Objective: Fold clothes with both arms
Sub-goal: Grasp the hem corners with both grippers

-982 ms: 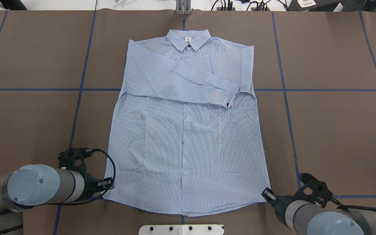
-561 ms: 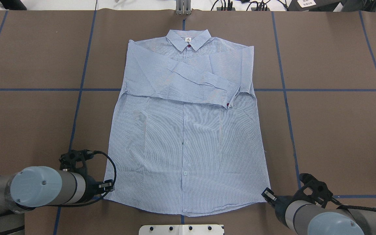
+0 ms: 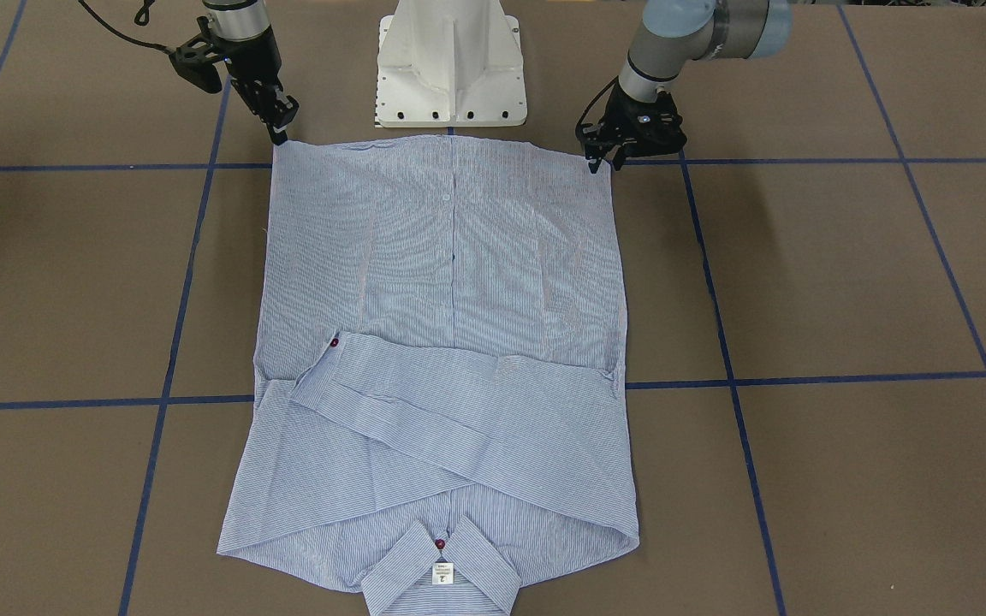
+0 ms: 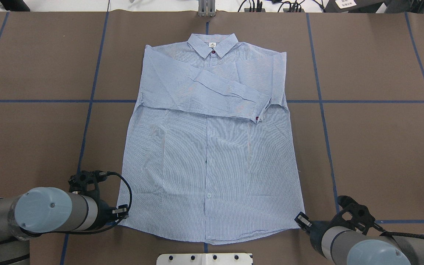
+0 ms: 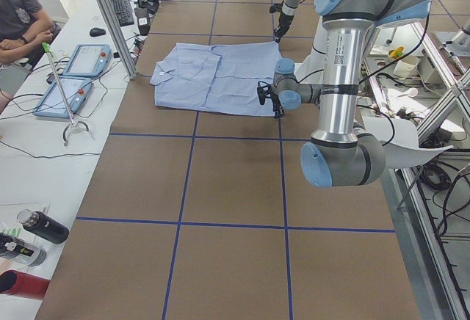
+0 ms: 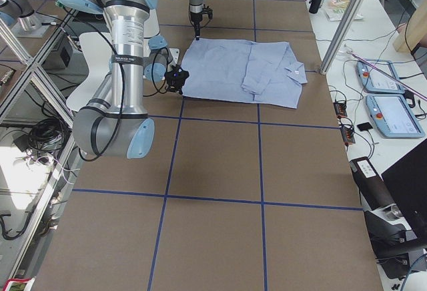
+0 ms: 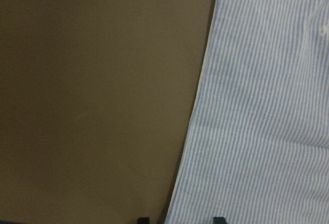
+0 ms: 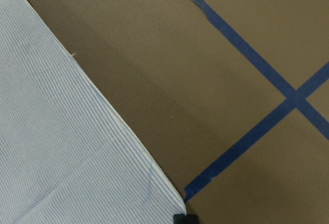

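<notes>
left arm (image 4: 55, 212), right arm (image 4: 339, 238) bent low at shirt (image 4: 212, 165) hem corners

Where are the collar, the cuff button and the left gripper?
Collar (image 4: 200, 43): overhead view, on one striped leaf.
Cuff button (image 4: 258, 118): overhead view, the red button's middle.
Left gripper (image 3: 604, 162): front-facing view, midway between its fingertips.

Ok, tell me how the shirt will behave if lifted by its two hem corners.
The shirt looks thin and lies flat with soft creases, so it is probably light and will sag between lifted corners. Its folded sleeve lies loose on top and may slide off.
</notes>
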You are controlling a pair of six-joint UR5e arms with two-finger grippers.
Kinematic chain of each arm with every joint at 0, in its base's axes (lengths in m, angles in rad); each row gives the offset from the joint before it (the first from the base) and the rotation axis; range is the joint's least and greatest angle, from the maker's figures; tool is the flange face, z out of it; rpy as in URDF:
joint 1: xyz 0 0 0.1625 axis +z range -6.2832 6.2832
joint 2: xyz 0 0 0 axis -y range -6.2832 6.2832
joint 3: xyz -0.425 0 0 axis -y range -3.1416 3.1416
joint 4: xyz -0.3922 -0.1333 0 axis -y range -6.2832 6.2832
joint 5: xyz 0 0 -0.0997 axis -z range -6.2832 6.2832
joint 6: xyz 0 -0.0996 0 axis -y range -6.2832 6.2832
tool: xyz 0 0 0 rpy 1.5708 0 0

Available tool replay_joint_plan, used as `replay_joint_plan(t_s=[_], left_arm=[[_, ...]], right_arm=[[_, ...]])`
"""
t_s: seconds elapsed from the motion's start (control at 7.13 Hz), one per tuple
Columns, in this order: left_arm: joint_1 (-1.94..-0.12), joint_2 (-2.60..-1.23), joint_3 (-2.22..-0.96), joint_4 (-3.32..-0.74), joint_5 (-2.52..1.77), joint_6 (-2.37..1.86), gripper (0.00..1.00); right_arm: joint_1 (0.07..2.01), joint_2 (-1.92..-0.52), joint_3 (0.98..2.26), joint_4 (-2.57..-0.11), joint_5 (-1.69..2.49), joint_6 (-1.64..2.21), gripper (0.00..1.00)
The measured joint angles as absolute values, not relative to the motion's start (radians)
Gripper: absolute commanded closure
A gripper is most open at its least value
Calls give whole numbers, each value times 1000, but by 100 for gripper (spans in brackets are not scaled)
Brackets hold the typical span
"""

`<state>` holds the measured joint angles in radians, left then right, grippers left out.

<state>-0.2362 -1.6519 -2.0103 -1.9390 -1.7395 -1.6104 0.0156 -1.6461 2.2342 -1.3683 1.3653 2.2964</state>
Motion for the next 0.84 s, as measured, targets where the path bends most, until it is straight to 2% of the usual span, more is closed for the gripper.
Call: replay_joint_plan(t_s=[0.42, 0.84], left_arm=[[-238, -1648, -2037, -1936, -1770, -1610, 100], [-241, -1647, -2134, -1901, -1818, -1620, 100]], right_arm=[[18, -1646, 2242, -1368, 1365, 2296, 100], [25, -1660, 2268, -1369, 1365, 2293, 100]])
